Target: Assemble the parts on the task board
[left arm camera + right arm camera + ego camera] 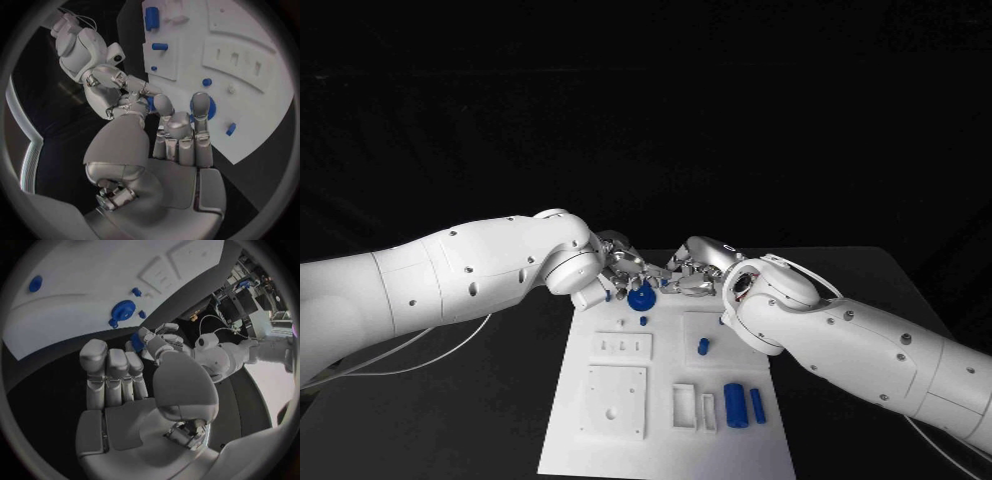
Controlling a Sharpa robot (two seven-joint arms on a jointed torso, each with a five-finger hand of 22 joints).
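On the near part of the white rectangular task board [668, 400], which lies in the middle of the black table [473, 400], there are a blue cylinder part [736, 405] and a thinner blue rod part [757, 404] beside it, close to the board's right edge. A little farther, a small blue peg part [704, 347] stands near the middle of the board. At the far edge of the board lies a round blue disc part [640, 298], and both hands meet just over this place. The left hand [620, 268] comes from the far left corner of the board with its white arm bent down; in the left wrist view its fingers [200, 112] are stretched over the disc, a little apart. The right hand [700, 268] comes from the far right side, and its fingers [109, 370] are side by side, nearly straight. A small blue piece [137, 342] is between the fingertips of the two hands, but I cannot tell which hand holds it.
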